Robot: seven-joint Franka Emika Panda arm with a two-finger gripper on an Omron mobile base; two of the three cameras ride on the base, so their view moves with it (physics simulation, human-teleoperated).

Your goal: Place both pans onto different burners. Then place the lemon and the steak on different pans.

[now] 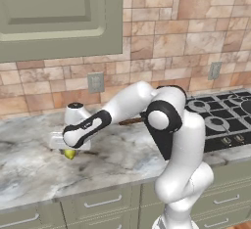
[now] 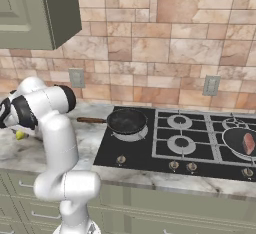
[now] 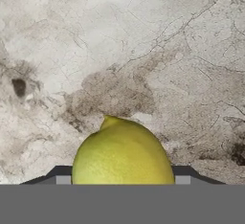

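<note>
The lemon (image 3: 122, 153), yellow-green, lies on the marble counter (image 3: 143, 50), left of the cooktop (image 2: 150, 153). My gripper (image 3: 123, 177) reaches down over the lemon (image 1: 70, 153), and its two dark tips press against the fruit's sides. The lemon (image 2: 20, 135) also peeks out beside my arm. A black pan (image 2: 126, 120) with a brown wooden handle (image 2: 92, 120) sits on the left rear burner. The other pan (image 2: 239, 142) rests on a right burner with the pinkish steak (image 2: 248, 143) inside. Two middle burners (image 2: 179, 121) (image 2: 181, 143) are bare.
Brass knobs (image 2: 173, 165) line the cooktop's front edge. A brick backsplash with wall outlets (image 1: 95, 81) (image 2: 211, 85) runs behind the counter. Green upper cabinets (image 1: 54, 17) hang above, and drawers (image 1: 103, 203) sit below the counter edge.
</note>
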